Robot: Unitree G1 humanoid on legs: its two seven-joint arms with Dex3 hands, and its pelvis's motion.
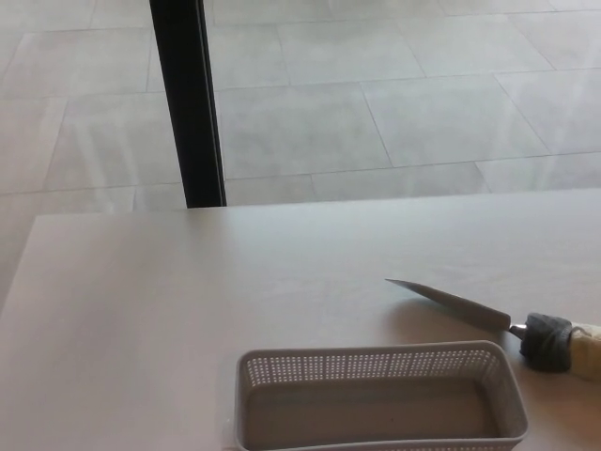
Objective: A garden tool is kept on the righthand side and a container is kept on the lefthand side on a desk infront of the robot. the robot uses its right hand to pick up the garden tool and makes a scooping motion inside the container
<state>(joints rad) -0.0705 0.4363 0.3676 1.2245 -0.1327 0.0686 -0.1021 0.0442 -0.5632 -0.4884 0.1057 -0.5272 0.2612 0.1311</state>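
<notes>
Neither of my hands shows anywhere in the head view, so I cannot say whether my right or my left is released, clenched or holding something; no forearm enters from either side. The garden tool (pixel 498 323) lies flat on the desk (pixel 169 310) by itself, nothing gripping it. Its slim, pointed metal blade (pixel 451 303) aims toward my left and a little away from me, and behind it a dark collar (pixel 547 343) joins a pale handle (pixel 588 351) that runs off the right edge of the picture, so the handle's end is cut from sight. The tool sits on the right side of the desk, just beyond and to the right of the container (pixel 376 362), close to its far right corner but apart from it. The container is a light grey rectangular basket with perforated walls and a solid floor, standing upright near the desk's near edge, its front wall partly cut off by the bottom of the picture. I see nothing inside it, only the bare bottom in shadow. Beyond the desk's far edge lies a floor of large pale tiles (pixel 404 103), and a dark upright post (pixel 186 103) stands there, toward the left.
</notes>
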